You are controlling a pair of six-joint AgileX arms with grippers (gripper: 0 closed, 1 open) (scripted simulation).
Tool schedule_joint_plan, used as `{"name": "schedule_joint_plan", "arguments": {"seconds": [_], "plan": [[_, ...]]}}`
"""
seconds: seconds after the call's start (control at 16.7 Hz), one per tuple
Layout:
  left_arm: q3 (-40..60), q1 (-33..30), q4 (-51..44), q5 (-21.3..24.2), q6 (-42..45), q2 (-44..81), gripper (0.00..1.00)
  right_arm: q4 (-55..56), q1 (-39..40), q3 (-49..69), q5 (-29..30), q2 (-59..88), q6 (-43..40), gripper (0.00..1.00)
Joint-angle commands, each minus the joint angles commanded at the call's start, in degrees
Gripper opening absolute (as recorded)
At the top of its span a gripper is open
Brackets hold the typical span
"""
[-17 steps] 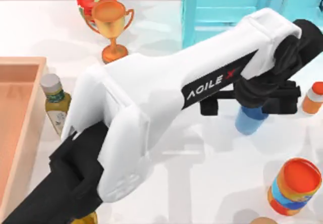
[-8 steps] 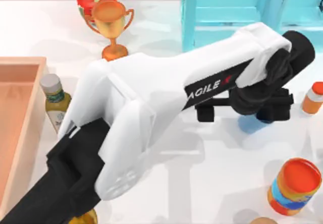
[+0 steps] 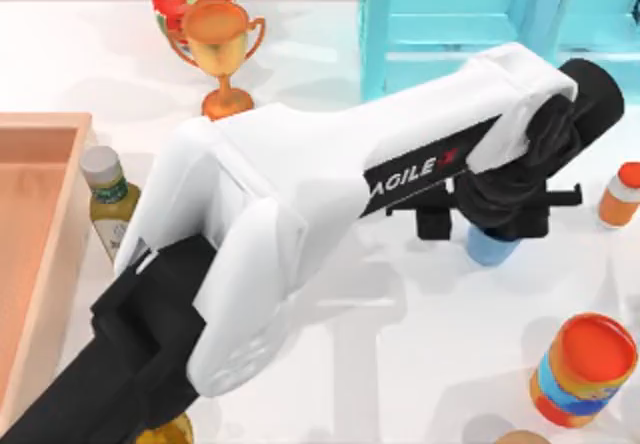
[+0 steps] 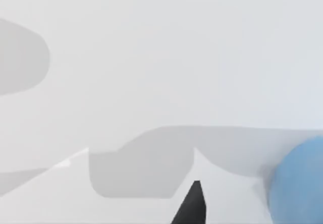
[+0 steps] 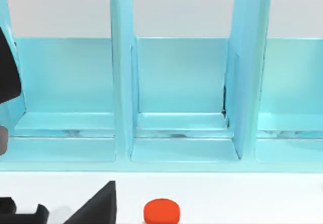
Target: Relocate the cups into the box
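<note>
big orange-lidded can with a blue band (image 3: 583, 369) stands nearest, at the near right of the white table (image 3: 420, 364). well to the left, the olive-green bottle with a pale cap (image 3: 108, 204) stands just beside the wall of the shallow salmon-tan wooden box (image 3: 62, 254).

mid-right: the small light blue handleless tumbler (image 3: 490, 247) stands upright on the table, well apart from the box. the left gripper (image 3: 497, 204) hangs directly over it, fingers reaching down around its top; grasping or merely straddling, cannot tell, the wrist hides the contact. in the left wrist view the tumbler (image 4: 298, 181) sits at the frame edge beside one dark fingertip (image 4: 192, 204).

handling, by judgement: light, rigid, smooth-walled, likely slippery; pinch across the upper wall, keep upright.

against half a second ago: more of the tumbler shows below the gripper, whose black fingers have closed inward.

farther: small orange-capped bottle (image 3: 620, 194), gold trophy cup (image 3: 222, 54), turquoise cabinet (image 3: 450, 14). the right wrist view faces that cabinet (image 5: 176, 93).
</note>
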Motion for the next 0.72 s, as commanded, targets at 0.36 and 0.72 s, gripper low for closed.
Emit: {"name": "schedule_joint_plan", "arguments": {"seconds": [0.36,0.72], "plan": [[0.00,0.00,0.00,0.00,0.00,0.00,0.00,0.00,0.00,0.00,0.00,0.00,0.00,1.00],[0.00,0.00,0.00,0.00,0.00,0.00,0.00,0.00,0.00,0.00,0.00,0.00,0.00,1.00]]}}
